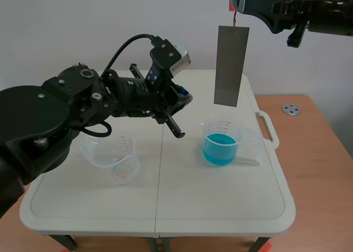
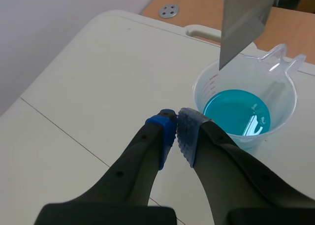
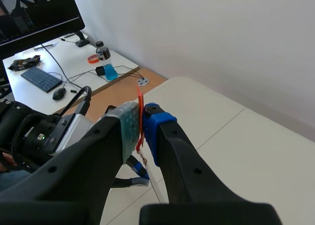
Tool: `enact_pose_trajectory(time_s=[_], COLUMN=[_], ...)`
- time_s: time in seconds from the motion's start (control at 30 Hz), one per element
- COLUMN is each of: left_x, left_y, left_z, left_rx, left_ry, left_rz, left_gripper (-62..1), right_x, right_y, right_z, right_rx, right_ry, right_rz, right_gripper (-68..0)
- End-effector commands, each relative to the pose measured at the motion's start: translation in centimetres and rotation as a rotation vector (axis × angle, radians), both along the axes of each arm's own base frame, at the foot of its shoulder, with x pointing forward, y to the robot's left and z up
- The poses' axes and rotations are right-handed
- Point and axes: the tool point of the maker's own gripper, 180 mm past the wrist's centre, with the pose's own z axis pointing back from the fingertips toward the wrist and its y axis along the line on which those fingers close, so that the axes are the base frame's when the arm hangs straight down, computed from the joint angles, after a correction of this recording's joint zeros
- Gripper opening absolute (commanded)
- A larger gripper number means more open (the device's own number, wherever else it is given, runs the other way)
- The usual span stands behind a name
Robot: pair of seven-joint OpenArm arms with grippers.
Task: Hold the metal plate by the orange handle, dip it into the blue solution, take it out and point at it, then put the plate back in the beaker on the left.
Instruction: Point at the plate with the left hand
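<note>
A grey metal plate (image 1: pixel 231 65) hangs upright from a thin orange handle (image 1: pixel 232 3), its lower edge above the beaker of blue solution (image 1: pixel 222 143) and out of the liquid. My right gripper (image 1: pixel 238 3), high at the scene's top right, is shut on the orange handle (image 3: pixel 140 112), which is pinched between its pads. My left gripper (image 1: pixel 179 132) is shut on nothing and its tips point toward the plate and the blue beaker. In the left wrist view the left gripper (image 2: pixel 177 121) sits just short of the beaker (image 2: pixel 246 112), with the plate (image 2: pixel 243 23) above it. An empty clear beaker (image 1: pixel 113 158) stands on the left.
The white folding table (image 1: pixel 220 208) has a moulded carry handle (image 1: pixel 267 128) at its right edge. A small metal disc (image 1: pixel 290 109) lies on the wooden surface beyond. A desk with a monitor and a keyboard (image 3: pixel 44 80) shows in the right wrist view.
</note>
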Motion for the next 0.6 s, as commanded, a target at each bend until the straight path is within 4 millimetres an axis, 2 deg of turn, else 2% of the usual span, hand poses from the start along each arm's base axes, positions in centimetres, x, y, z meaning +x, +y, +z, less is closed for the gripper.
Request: enact_pose_trajectory(time_s=[0.0,0.57], left_x=[0.40,0.41], left_y=[-0.39,-0.25], left_z=[1.45,1.18], left_rx=[-0.030,-0.015], left_ry=[-0.032,-0.026], left_rz=[-0.004,-0.001], left_gripper=[-54.9,-54.9], right_x=[-0.06,-0.05], right_y=[-0.07,-0.07], right_z=[1.61,1.63], right_rx=[0.018,0.018], right_ry=[-0.049,-0.049], right_rz=[0.010,0.010], right_gripper=[-66.1,-66.1])
